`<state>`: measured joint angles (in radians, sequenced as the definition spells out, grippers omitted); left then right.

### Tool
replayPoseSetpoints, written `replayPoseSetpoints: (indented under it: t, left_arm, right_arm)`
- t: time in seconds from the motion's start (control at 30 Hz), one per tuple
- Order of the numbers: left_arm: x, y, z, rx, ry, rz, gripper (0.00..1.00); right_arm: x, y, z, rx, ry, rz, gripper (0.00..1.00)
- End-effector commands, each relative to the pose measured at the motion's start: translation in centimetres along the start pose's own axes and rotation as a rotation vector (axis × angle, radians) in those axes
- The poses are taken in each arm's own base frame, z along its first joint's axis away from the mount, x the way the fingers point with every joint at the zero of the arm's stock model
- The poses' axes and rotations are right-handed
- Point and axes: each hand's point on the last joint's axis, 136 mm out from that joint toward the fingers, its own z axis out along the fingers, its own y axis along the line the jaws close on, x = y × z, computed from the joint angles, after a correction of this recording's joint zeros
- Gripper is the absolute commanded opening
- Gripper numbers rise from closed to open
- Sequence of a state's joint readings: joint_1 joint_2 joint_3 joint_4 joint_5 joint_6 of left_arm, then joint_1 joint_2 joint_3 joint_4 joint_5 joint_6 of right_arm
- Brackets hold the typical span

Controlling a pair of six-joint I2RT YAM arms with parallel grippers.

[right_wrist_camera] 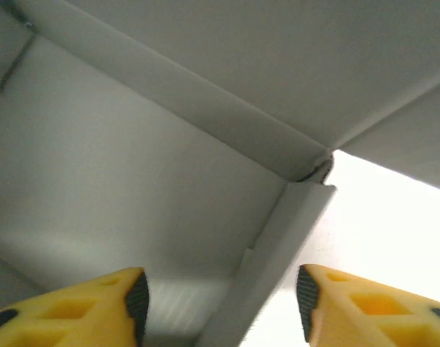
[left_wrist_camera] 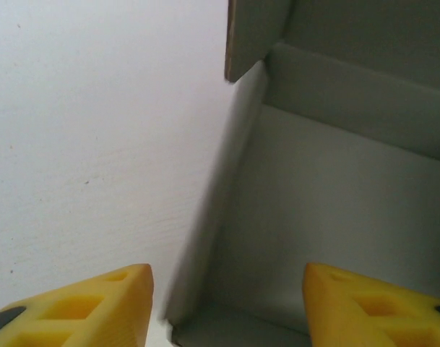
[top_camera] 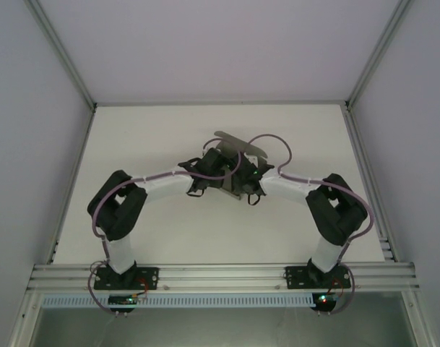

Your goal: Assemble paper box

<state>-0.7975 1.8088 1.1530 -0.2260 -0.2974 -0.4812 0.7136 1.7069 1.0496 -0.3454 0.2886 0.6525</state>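
The box (top_camera: 238, 142) is seen near the centre of the table (top_camera: 147, 144), a little toward the far side, w/ both arms bent inward over it from either side. In the top view a grey flap is raised at its far edge, and the rest is covered by the wrists.

The left gripper (left_wrist_camera: 227, 311) is held open. Its yellow fingers (left_wrist_camera: 82, 311) are set well apart at the bottom of the wrist view and nothing is clamped. One side wall of the box is seen between them, standing up from the floor panel (its edge slightly blurred), w/ a gap to each finger. Bare table is seen on the wall's outer side and the box interior on the other. A further wall and a flap corner are seen at the top of that view.

The right gripper (right_wrist_camera: 220, 311) is likewise open, approx. as wide, w/ nothing gripped. Another side wall runs up between its fingers (right_wrist_camera: 371, 307) to a box corner, where a longer wall is met. The grey interior is seen to one side of it and bright table to the other.
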Motion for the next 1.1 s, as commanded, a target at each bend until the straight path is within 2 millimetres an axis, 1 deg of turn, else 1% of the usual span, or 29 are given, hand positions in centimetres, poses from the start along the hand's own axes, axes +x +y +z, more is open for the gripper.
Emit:
replayPoseSetpoints:
  t: [0.0,0.03,0.07,0.13,0.2,0.27,0.3,0.4,0.47,0.53,0.6,0.67,0.73,0.77,0.83,0.87,0.9,1.0,1.07]
  left_arm:
    - [0.2,-1.6,-1.6,0.036,-0.001,0.041,0.65]
    - [0.1,-1.7,-1.8,0.042,-0.002,0.039,0.69]
    - [0.0,-1.6,-2.0,0.044,-0.003,0.037,0.70]
    - [-0.2,-1.4,-2.5,0.047,-0.003,0.031,0.73]
    - [-0.7,-0.7,-3.4,0.043,-0.018,0.028,0.80]
    - [-1.9,0.5,-4.8,0.049,-0.054,0.014,0.98]
    - [-2.6,1.1,-5.5,0.059,-0.076,0.007,0.99]
    - [-5.0,2.5,-8.2,0.129,-0.145,0.024,0.99]
    - [-6.5,3.5,-9.8,0.154,-0.193,0.045,0.99]
    - [-7.9,3.9,-11.3,0.213,-0.236,0.114,0.99]
    - [-9.0,4.0,-11.9,0.308,-0.248,0.182,0.99]
    - [-10.3,4.7,-11.5,0.343,-0.246,0.205,0.99]
    - [-11.6,5.3,-10.3,0.328,-0.206,0.222,0.99]
    - [-11.9,5.2,-9.6,0.335,-0.185,0.254,0.99]
    - [-12.1,4.2,-8.4,0.374,-0.156,0.328,0.98]
    - [-12.2,3.6,-7.8,0.404,-0.143,0.355,0.96]
    - [-12.0,3.0,-7.3,0.434,-0.126,0.378,0.95]
    - [-11.9,1.9,-6.1,0.492,-0.088,0.419,0.91]
    - [-12.4,1.7,-5.1,0.489,-0.072,0.412,0.82]
  right_arm:
    - [-4.2,0.9,-2.5,-0.059,-0.131,0.020,0.67]
    - [-4.4,0.6,-2.7,-0.050,-0.138,0.017,0.67]
    - [-4.4,0.3,-2.8,-0.039,-0.140,0.016,0.69]
    - [-4.6,-0.4,-3.2,-0.018,-0.148,0.007,0.73]
    - [-5.0,-0.8,-3.9,-0.017,-0.165,-0.037,0.77]
    - [-5.7,-1.2,-5.2,-0.017,-0.200,-0.121,0.84]
    - [-6.1,-1.4,-6.0,-0.018,-0.220,-0.162,0.87]
    - [-6.9,-1.4,-8.4,-0.079,-0.251,-0.292,0.98]
    - [-7.4,-1.4,-9.7,-0.132,-0.269,-0.360,0.99]
    - [-8.2,-1.5,-10.9,-0.183,-0.295,-0.438,0.99]
    - [-9.4,-1.9,-11.7,-0.212,-0.314,-0.470,0.99]
    - [-10.2,-2.3,-11.9,-0.239,-0.291,-0.490,0.99]
    - [-11.1,-2.9,-11.8,-0.226,-0.241,-0.488,0.98]
    - [-11.4,-3.2,-11.5,-0.212,-0.213,-0.495,0.97]
    - [-11.6,-3.8,-10.5,-0.190,-0.167,-0.522,0.92]
    - [-11.7,-4.1,-9.9,-0.185,-0.147,-0.531,0.90]
    - [-11.8,-4.2,-9.5,-0.196,-0.135,-0.540,0.90]
    - [-11.1,-4.0,-8.5,-0.271,-0.073,-0.572,0.87]
    - [-11.1,-4.3,-7.7,-0.284,-0.040,-0.568,0.82]
